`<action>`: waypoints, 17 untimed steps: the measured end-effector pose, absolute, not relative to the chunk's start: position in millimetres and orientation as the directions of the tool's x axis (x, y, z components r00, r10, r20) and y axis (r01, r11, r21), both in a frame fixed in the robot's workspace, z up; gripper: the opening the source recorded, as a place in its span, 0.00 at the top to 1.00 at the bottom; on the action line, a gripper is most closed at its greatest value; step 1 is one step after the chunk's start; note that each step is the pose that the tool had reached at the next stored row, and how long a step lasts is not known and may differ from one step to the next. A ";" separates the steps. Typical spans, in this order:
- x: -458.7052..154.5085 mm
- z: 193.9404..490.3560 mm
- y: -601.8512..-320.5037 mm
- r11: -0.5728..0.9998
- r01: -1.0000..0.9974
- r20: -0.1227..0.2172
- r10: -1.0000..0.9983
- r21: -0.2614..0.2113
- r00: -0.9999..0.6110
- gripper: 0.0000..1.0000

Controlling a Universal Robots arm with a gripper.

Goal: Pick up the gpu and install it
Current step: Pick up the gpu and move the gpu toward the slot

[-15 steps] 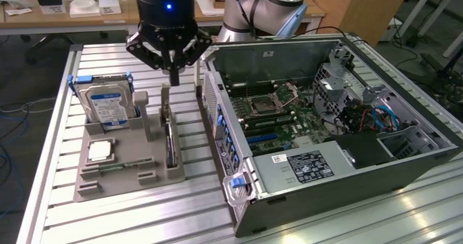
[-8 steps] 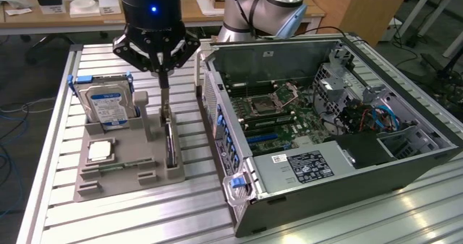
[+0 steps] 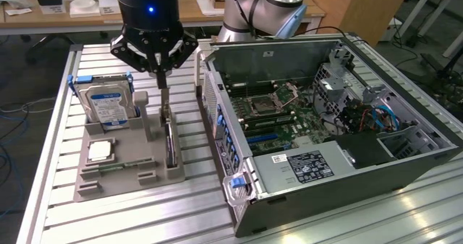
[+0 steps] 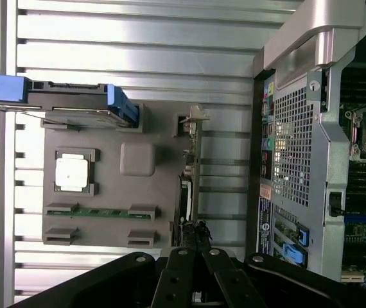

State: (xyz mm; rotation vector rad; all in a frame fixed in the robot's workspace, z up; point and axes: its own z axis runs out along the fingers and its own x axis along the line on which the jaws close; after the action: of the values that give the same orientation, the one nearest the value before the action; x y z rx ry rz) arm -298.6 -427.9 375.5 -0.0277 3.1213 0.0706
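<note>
A slotted aluminium desk (image 3: 108,222) in a workshop carried a grey moulded holder (image 3: 123,184) and an opened computer case (image 3: 347,173). The arm's slim dark fingers (image 3: 160,80) were pressed together and appeared poised above the gpu (image 3: 171,141). This thin, dark card stood on edge in the holder's slot nearest the case, its silver bracket at the far end. The pick-up looked to be still before the grasp stage, with the card not yet raised. Freeing it would likely call for a straight pull along the slot and no twisting of the stiff board. Beyond it stood a silver hard drive (image 3: 107,106) in a blue frame, a square metal-capped processor (image 3: 99,152) and a slim green memory stick (image 3: 119,167). The case's green motherboard (image 3: 282,114) lay exposed.
</note>
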 end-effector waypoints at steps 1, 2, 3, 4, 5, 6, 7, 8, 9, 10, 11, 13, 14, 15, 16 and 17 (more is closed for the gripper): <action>-298.6 375.5 -427.9 0.999 -0.018 -0.020 -0.017 0.045 -1.000 0.89; -298.6 375.5 -427.9 0.999 -0.018 -0.020 -0.017 0.045 -1.000 0.89; -298.6 375.5 -427.9 0.999 -0.018 -0.020 -0.017 0.045 -1.000 0.89; -298.6 375.5 -427.9 0.999 -0.018 -0.020 -0.017 0.045 -1.000 0.89; -298.6 375.5 -427.9 0.999 -0.018 -0.020 -0.017 0.045 -1.000 0.89; -298.6 375.5 -427.9 0.999 -0.018 -0.020 -0.017 0.045 -1.000 0.89; -298.6 375.5 -427.9 0.999 -0.018 -0.020 -0.017 0.045 -1.000 0.89; -298.6 375.5 -427.9 0.999 -0.018 -0.020 -0.017 0.045 -1.000 0.89; -298.6 375.5 -427.9 0.999 -0.018 -0.020 -0.017 0.045 -1.000 0.89; -298.6 375.5 -427.9 0.999 -0.018 -0.020 -0.017 0.045 -1.000 0.83; -298.6 375.5 -427.9 0.999 -0.018 -0.020 -0.017 0.045 -1.000 0.76; -298.6 375.5 -427.9 0.999 -0.018 -0.020 -0.017 0.045 -1.000 0.71; -298.6 375.5 -427.9 0.999 -0.018 -0.020 -0.017 0.045 -1.000 0.65; -298.6 375.5 -427.9 0.999 -0.018 -0.020 -0.017 0.045 -1.000 0.59; -298.6 375.5 -427.9 0.999 -0.018 -0.020 -0.017 0.045 -1.000 0.59; -298.6 375.5 -427.9 0.999 -0.018 -0.020 -0.017 0.045 -1.000 0.53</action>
State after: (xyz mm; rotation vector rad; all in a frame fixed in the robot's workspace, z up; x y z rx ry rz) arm -298.6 -427.9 375.5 -0.0277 3.1212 0.0706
